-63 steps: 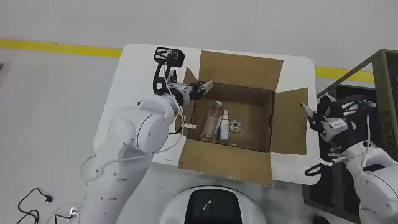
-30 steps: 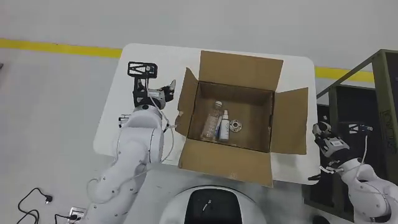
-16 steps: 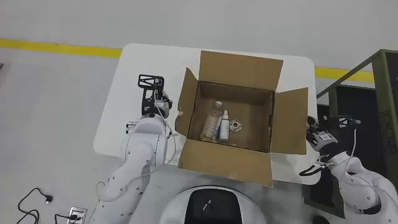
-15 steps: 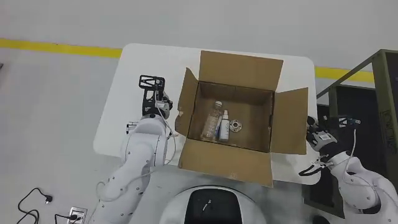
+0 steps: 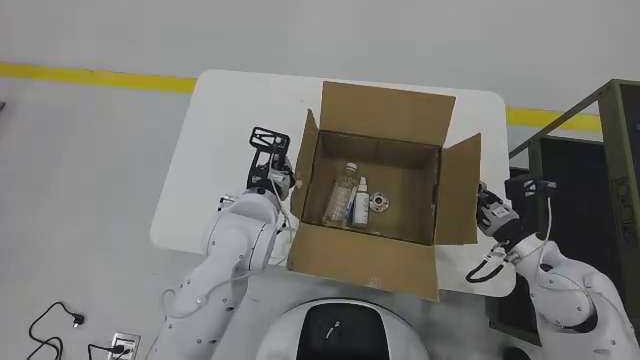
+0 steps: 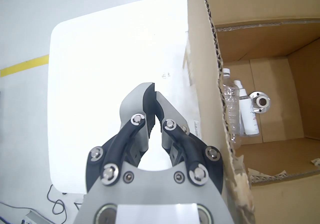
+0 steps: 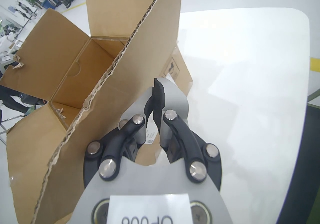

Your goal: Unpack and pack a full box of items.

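An open cardboard box stands mid-table with its flaps up. On its floor lie a clear plastic bottle, a white spray bottle and a metal flange. My left gripper is shut and empty, just outside the left flap; past that flap the left wrist view shows the bottle, spray bottle and flange. My right gripper is also shut and empty, against the outer side of the raised right flap. Left gripper and right gripper pads meet.
The white table has bare surface left of the box and a narrow strip on its right. A dark metal rack stands off the table's right edge. The front flap hangs toward me.
Both arms have moved inward to the box sides. The right flap has risen only partway and still slants outward, and the left flap stands steeper.
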Available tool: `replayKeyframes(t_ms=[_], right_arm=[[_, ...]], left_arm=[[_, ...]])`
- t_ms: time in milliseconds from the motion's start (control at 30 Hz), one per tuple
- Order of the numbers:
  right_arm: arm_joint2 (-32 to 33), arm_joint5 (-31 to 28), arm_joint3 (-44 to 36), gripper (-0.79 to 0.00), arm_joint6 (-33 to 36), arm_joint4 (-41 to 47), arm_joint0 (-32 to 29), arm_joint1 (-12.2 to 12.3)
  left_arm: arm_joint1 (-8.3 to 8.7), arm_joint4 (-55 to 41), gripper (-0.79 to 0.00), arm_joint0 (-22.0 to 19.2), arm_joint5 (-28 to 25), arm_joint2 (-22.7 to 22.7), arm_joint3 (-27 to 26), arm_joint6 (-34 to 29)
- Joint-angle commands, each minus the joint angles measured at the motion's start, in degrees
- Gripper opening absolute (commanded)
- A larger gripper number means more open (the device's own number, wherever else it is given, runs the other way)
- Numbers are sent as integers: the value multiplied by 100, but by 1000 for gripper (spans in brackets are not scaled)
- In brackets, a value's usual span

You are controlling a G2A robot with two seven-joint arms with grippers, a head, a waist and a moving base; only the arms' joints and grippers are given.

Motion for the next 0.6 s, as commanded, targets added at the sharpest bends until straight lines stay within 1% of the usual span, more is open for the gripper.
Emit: replayKeyframes(t_ms=[0, 133, 300, 433, 567], right_arm=[[-181, -19, -34, -785, 132, -166, 89, 5], [-564, -61, 13, -785, 430, -432, 307, 11], [-961, 90, 181, -785, 699, -754, 579, 7], [-1111, 247, 264, -785, 726, -846, 684, 2], [-1071, 351, 237, -785, 683, -775, 663, 10]], left_arm=[[-25, -265, -785, -56, -85, 58, 1, -39], [-51, -408, -785, -216, -291, 143, 35, -78], [-96, -686, -785, -379, -500, 309, 148, -65], [-128, -730, -785, -490, -592, 457, 280, -20], [-157, -837, -785, -584, -696, 559, 429, -23]])
